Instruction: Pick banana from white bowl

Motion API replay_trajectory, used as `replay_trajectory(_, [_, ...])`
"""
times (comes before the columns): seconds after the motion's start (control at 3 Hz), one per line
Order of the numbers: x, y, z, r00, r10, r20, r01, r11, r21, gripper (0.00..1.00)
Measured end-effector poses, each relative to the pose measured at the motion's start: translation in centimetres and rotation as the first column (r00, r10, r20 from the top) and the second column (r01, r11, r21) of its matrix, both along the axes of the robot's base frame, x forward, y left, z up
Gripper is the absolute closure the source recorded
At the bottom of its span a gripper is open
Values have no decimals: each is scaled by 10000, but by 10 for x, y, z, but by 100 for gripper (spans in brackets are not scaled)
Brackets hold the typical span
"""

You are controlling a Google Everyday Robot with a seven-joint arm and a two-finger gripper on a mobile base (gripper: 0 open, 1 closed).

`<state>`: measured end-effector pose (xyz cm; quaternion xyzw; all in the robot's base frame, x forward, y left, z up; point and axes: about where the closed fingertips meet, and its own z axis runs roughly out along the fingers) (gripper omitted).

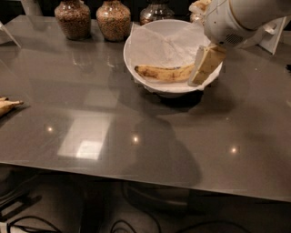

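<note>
Your table (136, 118) - grey, glossy - carried everything. The white arm (241, 18) reached in from the upper right. Its gripper (202, 73) hung over the right side of the white bowl (132, 61), above the banana (161, 73)'s right end. The gripper was open, but I couldn't tell whether it touched the fruit. Nothing showed it holding anything.

My read: you were on the approach-to-grasp step, with the pick not yet done. The next move called for lowering to the fruit and closing across the banana's width, then a straight lift clear of the rim without dragging the liner.

Containers:
- **Bowl:** it sat back-centre on the table, lined with crumpled white paper (163, 43). The speckled banana lay on that paper across the near side, dark tip to the left.
- **Jars:** two glass jars (72, 18) of brown grains stood behind and left of the bowl. A third jar (157, 10) sat behind it, contents unclear.

Smallest item: a stray banana end (7, 105) with a thin stem at the table's left edge, well apart from the bowl - not your target.
</note>
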<state>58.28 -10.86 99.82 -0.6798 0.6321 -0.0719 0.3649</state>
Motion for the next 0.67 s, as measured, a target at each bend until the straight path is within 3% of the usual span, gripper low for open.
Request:
replay_trajectory(0.33, [33, 1, -1, 9976, -70, 687, 100, 9990, -441, 0])
replay_trajectory(0.67, [64, -1, -6, 9953, -162, 950, 233, 9970, -741, 0])
